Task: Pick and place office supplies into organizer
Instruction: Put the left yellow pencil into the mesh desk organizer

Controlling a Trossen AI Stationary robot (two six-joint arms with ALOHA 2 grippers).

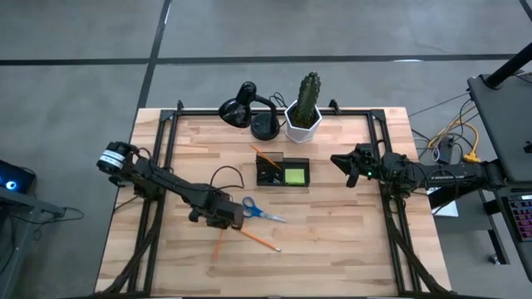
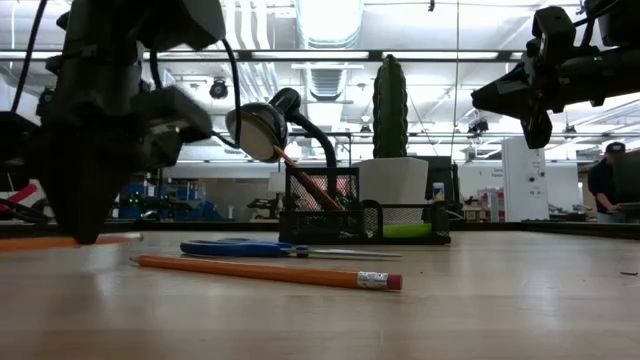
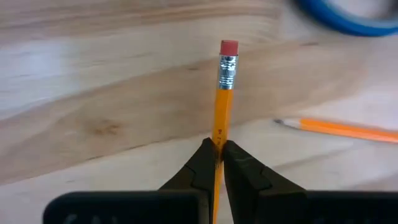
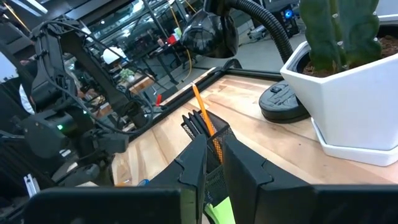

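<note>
Right now I see my left gripper (image 3: 219, 163) down at the table, its fingers pinched tight on an orange pencil (image 3: 222, 106) whose pink eraser end points away from the wrist. On the high view that gripper (image 1: 223, 218) sits in the near-left part of the butcher-block table (image 1: 332, 249), just beside the blue-handled scissors (image 1: 259, 210), which lie flat on the wood. A second pencil (image 1: 260, 240) lies loose just toward the near edge from the scissors, not touching them.

My right gripper (image 1: 347, 164) hangs in the air to the right of the black mesh organizer (image 1: 283, 172), fingers nearly together and holding nothing that I can see. The organizer stands near the table's middle toward the far edge; one pencil (image 1: 266, 156) leans upright in its left compartment with some dark pens, and the lime-green sticky-note pad (image 1: 294, 176) sits in its right compartment.

Behind it stand a black desk lamp (image 1: 246, 109) and a cactus (image 1: 308, 95) in a white hexagonal pot.

The low view shows pale wood planks, then an open workshop with ceiling lights and ducts; a person (image 2: 603, 183) stands at the far right.
</note>
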